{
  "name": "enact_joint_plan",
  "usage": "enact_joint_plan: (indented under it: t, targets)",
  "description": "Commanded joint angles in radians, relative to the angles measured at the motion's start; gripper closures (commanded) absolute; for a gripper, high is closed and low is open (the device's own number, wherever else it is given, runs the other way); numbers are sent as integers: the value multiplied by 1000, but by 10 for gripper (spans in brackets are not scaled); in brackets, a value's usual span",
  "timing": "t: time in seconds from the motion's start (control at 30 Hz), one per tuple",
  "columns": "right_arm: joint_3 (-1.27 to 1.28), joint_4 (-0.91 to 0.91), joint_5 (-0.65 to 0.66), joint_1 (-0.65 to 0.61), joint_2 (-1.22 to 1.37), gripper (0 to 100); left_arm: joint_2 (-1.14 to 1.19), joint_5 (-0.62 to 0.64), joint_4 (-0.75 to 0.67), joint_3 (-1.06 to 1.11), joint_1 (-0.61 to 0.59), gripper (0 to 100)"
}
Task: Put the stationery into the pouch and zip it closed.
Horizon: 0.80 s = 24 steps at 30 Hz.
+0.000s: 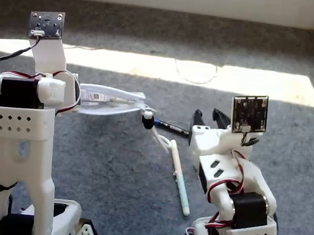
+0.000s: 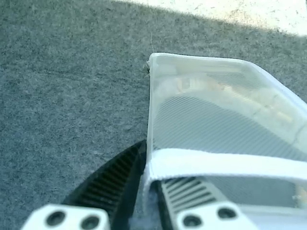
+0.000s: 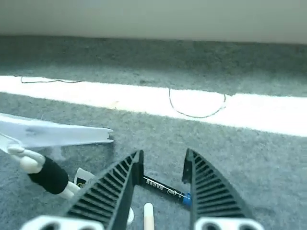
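A translucent white mesh pouch point(image 2: 216, 120) hangs above the carpet, and my left gripper point(image 2: 149, 165) is shut on its edge. In the high view the pouch point(image 1: 117, 98) juts out from the left arm toward the middle. A black pen with a blue band point(image 1: 171, 128) lies on the carpet just below the open fingers of my right gripper point(image 1: 208, 116). From the right wrist, that black pen point(image 3: 163, 188) shows between the fingers of the right gripper point(image 3: 163, 155). A white pen with a black section point(image 1: 148, 120) lies under the pouch's tip. Another white pen point(image 1: 180, 181) lies nearer the arm bases.
Grey carpet covers the floor, with a sunlit strip point(image 1: 204, 75) across the back. A thin wire loop point(image 3: 196, 103) lies in that strip. The left arm's tall base point(image 1: 19, 155) stands at the near left.
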Motion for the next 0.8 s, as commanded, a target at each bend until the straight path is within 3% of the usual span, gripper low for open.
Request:
enact_joint_plan:
  t: [0.0, 0.43, 0.77]
  targets:
    - [30, 4, -11, 70, -16, 871, 13, 8, -12, 5, 10, 993]
    - [91, 7, -84, 97, 71, 869, 13, 8, -12, 5, 10, 993]
    - [-42, 73, -422, 145, 575, 868, 13, 8, -18, 4, -25, 992]
